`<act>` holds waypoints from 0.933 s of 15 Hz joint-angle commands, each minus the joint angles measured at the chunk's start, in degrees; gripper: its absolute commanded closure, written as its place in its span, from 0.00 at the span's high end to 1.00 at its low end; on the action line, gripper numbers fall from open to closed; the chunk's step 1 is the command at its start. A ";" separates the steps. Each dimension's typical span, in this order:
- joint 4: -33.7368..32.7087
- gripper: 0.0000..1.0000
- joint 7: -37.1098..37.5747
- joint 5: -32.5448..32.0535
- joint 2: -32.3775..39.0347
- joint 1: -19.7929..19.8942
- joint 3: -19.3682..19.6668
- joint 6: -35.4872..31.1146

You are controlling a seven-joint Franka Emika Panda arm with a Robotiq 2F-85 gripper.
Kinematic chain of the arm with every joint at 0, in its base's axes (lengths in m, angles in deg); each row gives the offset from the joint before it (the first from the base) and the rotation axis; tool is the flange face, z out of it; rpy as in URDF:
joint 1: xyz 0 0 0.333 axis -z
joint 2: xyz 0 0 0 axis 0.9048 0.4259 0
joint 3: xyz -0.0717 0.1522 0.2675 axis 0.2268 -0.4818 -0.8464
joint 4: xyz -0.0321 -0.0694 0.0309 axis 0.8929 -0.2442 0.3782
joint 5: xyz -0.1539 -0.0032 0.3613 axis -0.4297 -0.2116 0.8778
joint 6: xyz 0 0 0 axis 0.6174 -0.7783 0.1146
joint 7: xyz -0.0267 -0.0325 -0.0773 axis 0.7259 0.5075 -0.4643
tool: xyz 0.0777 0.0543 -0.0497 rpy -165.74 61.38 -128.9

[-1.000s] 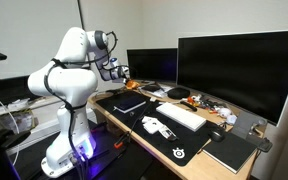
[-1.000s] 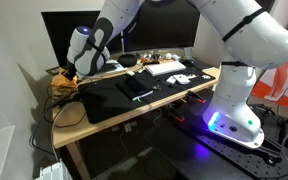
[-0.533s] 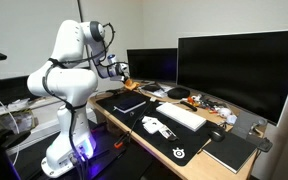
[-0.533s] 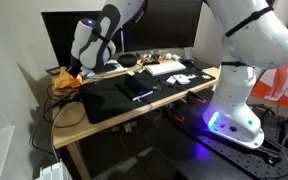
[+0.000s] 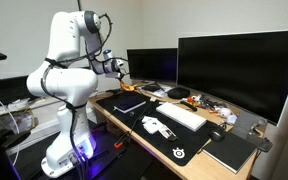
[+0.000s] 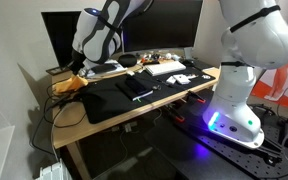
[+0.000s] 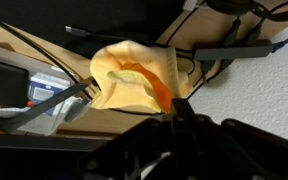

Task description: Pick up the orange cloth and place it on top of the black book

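The orange cloth (image 7: 132, 80) is a crumpled yellow-orange rag at the desk's far corner, also seen in both exterior views (image 5: 125, 73) (image 6: 69, 83). My gripper (image 7: 174, 108) is shut on one edge of it, and the rest hangs down towards the wooden desk. The gripper (image 5: 118, 68) (image 6: 78, 70) is just above that corner, in front of a monitor. The black book (image 5: 130, 102) (image 6: 134, 88) lies flat on the dark desk mat, a short way from the cloth.
Two monitors (image 5: 239, 70) stand along the back of the desk. A white keyboard (image 5: 182, 116), a white object (image 5: 156, 126), a second black pad (image 5: 229, 152) and small clutter lie on it. Cables (image 7: 44, 95) run under the cloth.
The arm has risen and straightened. The gripper has moved up a little at the desk corner, still pinching the cloth.
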 commanded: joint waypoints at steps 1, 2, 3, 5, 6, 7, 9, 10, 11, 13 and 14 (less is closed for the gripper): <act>5.85 0.00 -0.59 -1.05 -6.31 -1.69 0.76 -0.80; 6.53 0.00 -0.51 -1.24 -7.38 -2.34 1.12 -0.91; 7.04 0.00 -0.50 -1.45 -8.41 -2.78 1.23 -0.68; 7.76 0.00 -0.29 -2.16 -10.22 -3.98 1.99 -0.48; 8.08 0.00 0.10 -2.41 -11.20 -4.82 2.66 -0.61; 8.29 0.00 0.29 -2.60 -12.08 -5.46 3.08 -0.52; 8.85 0.00 0.50 -2.78 -14.14 -6.94 4.00 -0.13; 9.24 0.00 0.76 -2.95 -15.04 -7.99 4.82 -0.10; 9.58 0.00 0.92 -3.10 -15.94 -8.88 5.46 0.08; 10.44 0.00 1.29 -3.36 -17.61 -10.78 7.07 0.10; 10.89 0.00 1.57 -3.51 -18.54 -11.85 8.03 0.20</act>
